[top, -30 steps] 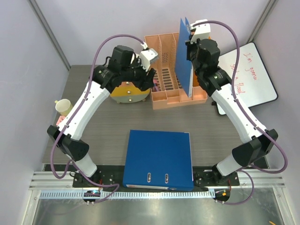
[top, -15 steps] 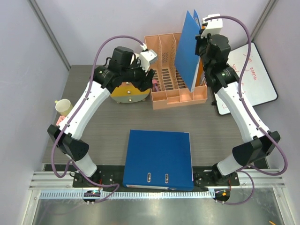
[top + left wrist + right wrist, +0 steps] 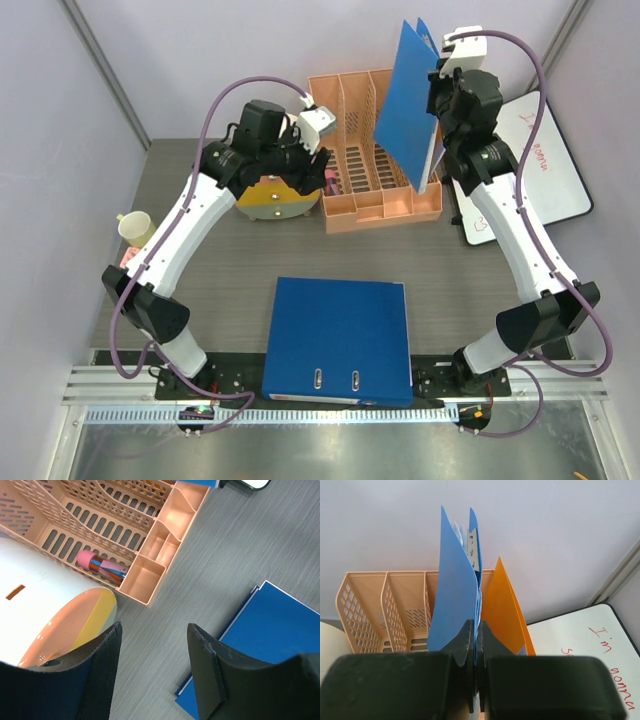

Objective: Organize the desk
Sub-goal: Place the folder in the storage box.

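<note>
We are clenching our right claw [image 3: 475, 630] on a blue folder [image 3: 408, 100], pinching its thin edge between shut fingers and holding it tilted above the right end of the peach file rack [image 3: 350, 130]; we cannot tell whether its lower corner is touching the rack. An orange folder [image 3: 502, 605] is standing just beside it on the right. Our left claw [image 3: 155, 627] is hanging released, its two fingers spread wide with nothing between them, over the dark grey tabletop [image 3: 230, 270] near a round white-and-yellow container [image 3: 50, 605] and the rack's small front compartments, behind which a pink-capped pen [image 3: 102, 567] is lying. The tabletop is spreading out beneath both our arms, carrying the rack at its far side and a large blue binder [image 3: 340, 335] lying flat at its near edge between our bases. A whiteboard [image 3: 545, 160] with red writing is lying at the right edge, and a pale cup [image 3: 133, 228] is sitting at the left.
</note>
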### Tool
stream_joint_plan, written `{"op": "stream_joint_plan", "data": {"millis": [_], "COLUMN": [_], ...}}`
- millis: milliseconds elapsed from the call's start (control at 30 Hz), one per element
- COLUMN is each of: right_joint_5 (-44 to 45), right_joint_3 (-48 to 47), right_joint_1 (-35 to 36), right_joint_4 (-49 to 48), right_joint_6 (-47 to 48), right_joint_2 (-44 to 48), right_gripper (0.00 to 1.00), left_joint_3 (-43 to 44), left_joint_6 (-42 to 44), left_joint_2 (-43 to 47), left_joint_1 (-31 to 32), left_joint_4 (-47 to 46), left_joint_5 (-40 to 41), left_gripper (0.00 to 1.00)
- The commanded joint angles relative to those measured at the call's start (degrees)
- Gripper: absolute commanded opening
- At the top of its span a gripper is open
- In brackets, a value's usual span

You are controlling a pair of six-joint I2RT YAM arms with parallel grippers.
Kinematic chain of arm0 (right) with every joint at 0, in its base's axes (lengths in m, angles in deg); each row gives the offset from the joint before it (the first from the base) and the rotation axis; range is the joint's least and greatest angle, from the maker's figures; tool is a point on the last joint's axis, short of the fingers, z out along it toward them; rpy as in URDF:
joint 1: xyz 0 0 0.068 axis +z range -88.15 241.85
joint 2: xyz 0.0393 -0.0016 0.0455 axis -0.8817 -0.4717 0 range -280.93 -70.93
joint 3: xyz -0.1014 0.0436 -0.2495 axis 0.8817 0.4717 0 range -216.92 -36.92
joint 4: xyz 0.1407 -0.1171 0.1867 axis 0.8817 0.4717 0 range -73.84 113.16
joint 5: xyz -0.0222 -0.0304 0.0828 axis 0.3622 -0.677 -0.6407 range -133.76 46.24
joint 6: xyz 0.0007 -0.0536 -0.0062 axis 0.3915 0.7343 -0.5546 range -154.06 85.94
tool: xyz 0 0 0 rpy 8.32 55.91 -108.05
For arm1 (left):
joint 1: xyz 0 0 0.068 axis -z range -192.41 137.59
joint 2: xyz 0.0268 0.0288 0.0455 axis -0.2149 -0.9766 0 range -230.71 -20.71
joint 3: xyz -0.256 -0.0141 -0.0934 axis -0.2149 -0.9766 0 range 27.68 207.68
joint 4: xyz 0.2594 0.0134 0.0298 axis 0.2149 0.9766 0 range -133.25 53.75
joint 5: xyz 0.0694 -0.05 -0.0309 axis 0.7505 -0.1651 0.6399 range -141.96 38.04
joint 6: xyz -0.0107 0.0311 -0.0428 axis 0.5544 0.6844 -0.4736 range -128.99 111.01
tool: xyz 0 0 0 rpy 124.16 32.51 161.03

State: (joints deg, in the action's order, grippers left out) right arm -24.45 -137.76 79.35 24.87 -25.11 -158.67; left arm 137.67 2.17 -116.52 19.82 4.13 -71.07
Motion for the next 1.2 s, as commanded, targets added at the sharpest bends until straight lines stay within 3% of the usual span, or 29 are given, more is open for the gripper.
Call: {"op": "stream_joint_plan", "data": {"millis": [0,300,567,833,1167], "right_joint_5": [1.6,1.5,-2.3,-7.8,-9.3], "right_joint_3": [-2.0,-0.8,-4.1,-0.8,-1.6], "right_joint_1": [-1.0,-1.9,-1.9,-0.6,-0.2], "right_joint_4": [-6.7,-7.1,-5.0,-5.1,-7.4], "right_joint_6": [2.9,2.3,-3.6,-8.9,-11.2], "right_joint_2": [4.2,4.7,1.9,6.4,1.5], "right_gripper": [0.01,0.01,0.01,0.01,0.01], "left_joint_3": [0.9,1.0,0.8,0.5,0.0], "left_joint_6": [-0.1,-0.3,0.3,0.7,1.1], "left_joint_2": [1.6,1.4,1.6,1.9,2.5], "left_joint_1": [-0.2,-0.2,-0.2,-0.2,-0.2], "left_joint_4": [-1.7,-1.8,-2.1,-2.6,-2.6], "left_joint_5": [-1.0,-1.2,-0.5,-0.4,0.7], "left_gripper": [0.56,0.56,0.56,0.56,0.57]}}
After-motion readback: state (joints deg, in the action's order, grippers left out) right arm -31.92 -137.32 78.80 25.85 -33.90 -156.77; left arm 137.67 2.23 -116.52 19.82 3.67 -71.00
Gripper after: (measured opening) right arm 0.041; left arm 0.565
